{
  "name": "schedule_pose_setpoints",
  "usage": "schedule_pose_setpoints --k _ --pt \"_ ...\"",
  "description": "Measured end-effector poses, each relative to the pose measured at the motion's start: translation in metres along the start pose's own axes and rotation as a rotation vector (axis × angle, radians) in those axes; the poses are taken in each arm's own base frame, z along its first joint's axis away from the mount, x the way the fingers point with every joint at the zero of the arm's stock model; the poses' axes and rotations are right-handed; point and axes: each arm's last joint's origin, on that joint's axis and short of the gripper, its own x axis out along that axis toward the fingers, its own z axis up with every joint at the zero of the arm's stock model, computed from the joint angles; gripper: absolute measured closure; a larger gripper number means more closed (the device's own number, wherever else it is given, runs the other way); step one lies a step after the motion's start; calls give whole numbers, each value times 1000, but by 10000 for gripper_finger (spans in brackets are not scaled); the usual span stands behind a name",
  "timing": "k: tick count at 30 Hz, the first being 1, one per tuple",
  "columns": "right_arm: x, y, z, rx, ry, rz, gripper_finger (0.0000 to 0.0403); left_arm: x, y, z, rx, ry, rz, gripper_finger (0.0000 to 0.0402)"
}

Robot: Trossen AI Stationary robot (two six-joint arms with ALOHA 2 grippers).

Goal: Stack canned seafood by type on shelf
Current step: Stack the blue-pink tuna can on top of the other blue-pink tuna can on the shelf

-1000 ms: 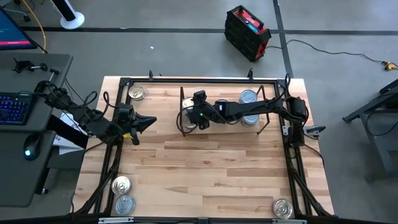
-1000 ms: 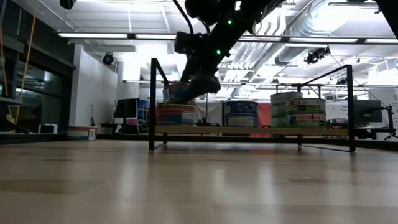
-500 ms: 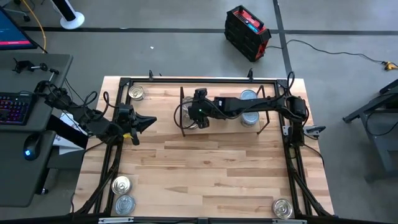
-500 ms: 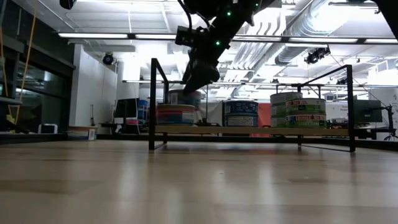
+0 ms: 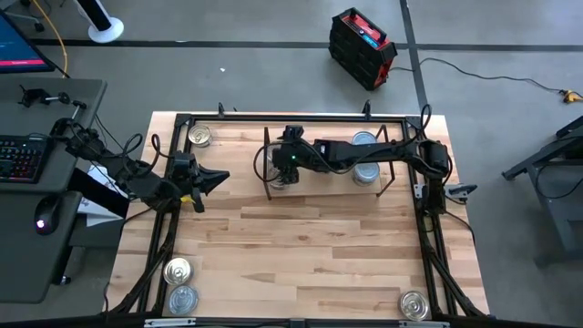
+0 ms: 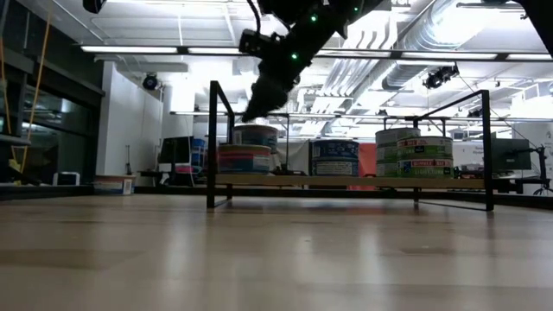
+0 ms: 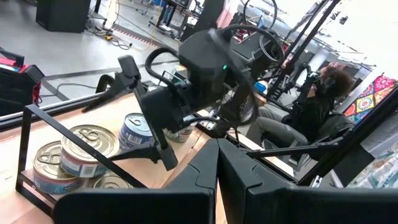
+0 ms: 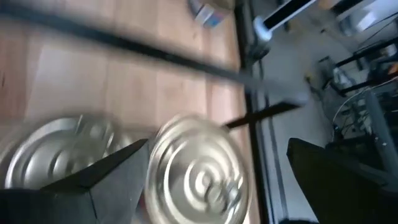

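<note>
Wooden bench (image 5: pixel 301 246), high view: shelf (image 5: pixel 314 187) upper centre. Right tool (image 6: pixel 257 111) has lifted clear, fingers wide, empty; released tin (image 6: pixel 257 135) now rests atop stack at shelf's left end. Placement done; loose tins remain. Left tool (image 5: pixel 217 179) idle at left, fingers together.

Right gripper (image 6: pixel 259 108) hangs open; left gripper (image 5: pixel 219 178) closed, aside.

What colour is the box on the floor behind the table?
The box is black with red edges and a bit of blue on top; the high view shows it best.
</note>
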Motion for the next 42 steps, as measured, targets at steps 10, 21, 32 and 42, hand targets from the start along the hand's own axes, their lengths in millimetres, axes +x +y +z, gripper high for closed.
schedule_pose_setpoints --k 10,21,32,42 --pt "-7 -8 7 35 -31 -106 34 0 0 0 1 0 1 401" --pt "-44 -51 -44 436 281 -23 34 0 2 -3 30 25 18 401" --pt "-13 -30 -55 635 325 10 34 0 2 -3 -10 22 16 401" --pt "-9 -12 -46 694 292 43 34 0 2 -3 -18 24 18 401"
